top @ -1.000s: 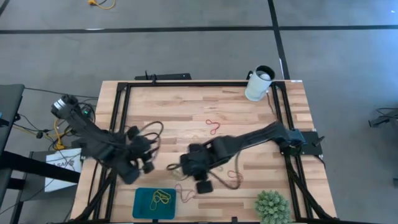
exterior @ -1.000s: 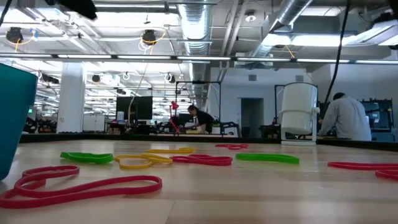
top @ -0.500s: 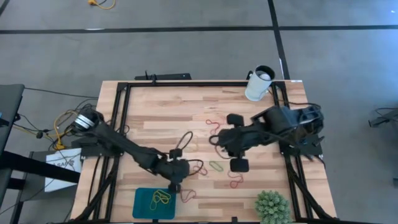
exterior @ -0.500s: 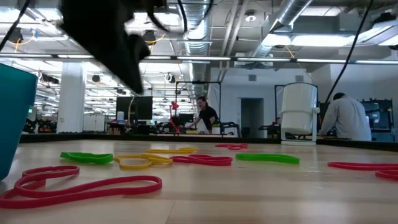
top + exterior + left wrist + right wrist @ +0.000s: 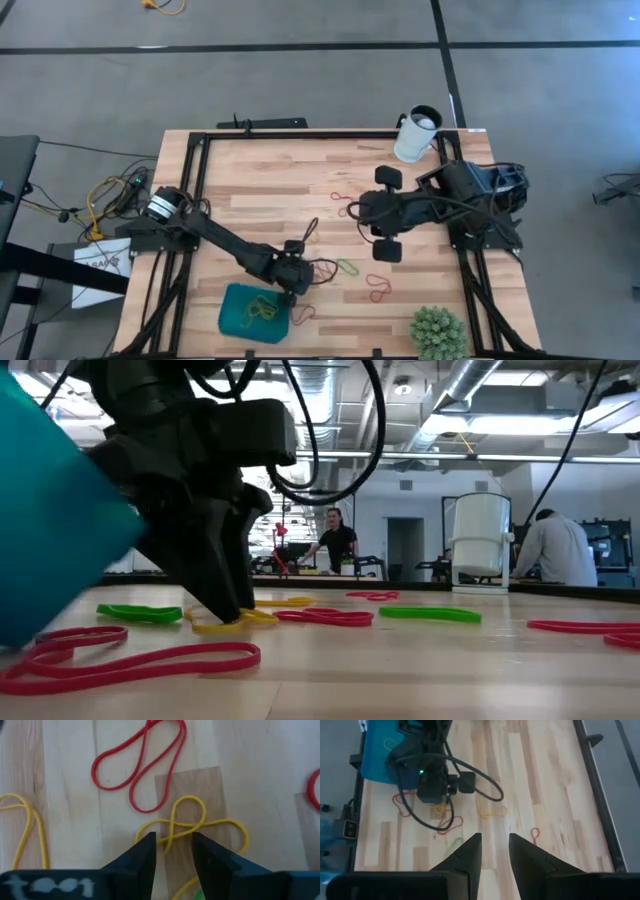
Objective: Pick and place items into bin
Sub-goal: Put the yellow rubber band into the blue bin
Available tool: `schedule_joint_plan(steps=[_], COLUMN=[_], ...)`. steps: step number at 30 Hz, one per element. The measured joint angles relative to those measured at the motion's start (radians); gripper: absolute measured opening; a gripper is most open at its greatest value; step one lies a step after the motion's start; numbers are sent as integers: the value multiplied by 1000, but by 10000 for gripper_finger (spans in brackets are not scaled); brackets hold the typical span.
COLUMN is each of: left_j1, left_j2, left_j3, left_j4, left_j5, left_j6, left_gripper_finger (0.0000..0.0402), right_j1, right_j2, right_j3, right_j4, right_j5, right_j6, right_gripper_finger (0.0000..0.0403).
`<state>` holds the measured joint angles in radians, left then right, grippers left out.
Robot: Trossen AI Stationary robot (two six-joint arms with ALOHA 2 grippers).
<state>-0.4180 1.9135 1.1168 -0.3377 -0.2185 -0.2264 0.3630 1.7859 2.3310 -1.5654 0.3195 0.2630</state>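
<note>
- Counter [image 5: 260, 180] of pale wood planks in a black frame carries everything, with the two dark arms reaching in from either side.
- Bin, a shallow teal-blue rectangular tray [image 5: 235, 318] with rounded corners, sits at the near edge with a few thin loops in it; in the low view it looks tipped.
- Right end effector [image 5: 362, 212] hangs above the middle of the counter, fingers apart and holding nothing.
- Left end effector [image 5: 173, 851] is down at the counter just beside the tray, its fingers apart and straddling the crossing of a twisted yellow rubber-band loop [image 5: 187, 825].
- Red rubber-band loop [image 5: 137, 767] lies close by, clear of the fingers.
- To grip well, I judge the fingers should press to the wood and close on the crossed strands, keeping off the red loop and the tray wall.
</note>
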Motion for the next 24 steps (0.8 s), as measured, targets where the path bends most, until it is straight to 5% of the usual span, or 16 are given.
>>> schedule_joint_plan(steps=[7,14,24], left_j1=[15,16,-54], left_j2=[-3,-4,-138], left_j3=[0,0,88], left_j4=[0,-18,-289], left_j5=[31,23,-3], left_j6=[0,-14,-105], left_gripper_finger=[102,9,1], right_j1=[-23,-25,-22], right_j2=[3,3,3], right_j3=[0,0,0], right_j4=[1,2,-1], right_j5=[-4,-4,-4], right_j6=[0,0,0], right_gripper_finger=[92,92,92])
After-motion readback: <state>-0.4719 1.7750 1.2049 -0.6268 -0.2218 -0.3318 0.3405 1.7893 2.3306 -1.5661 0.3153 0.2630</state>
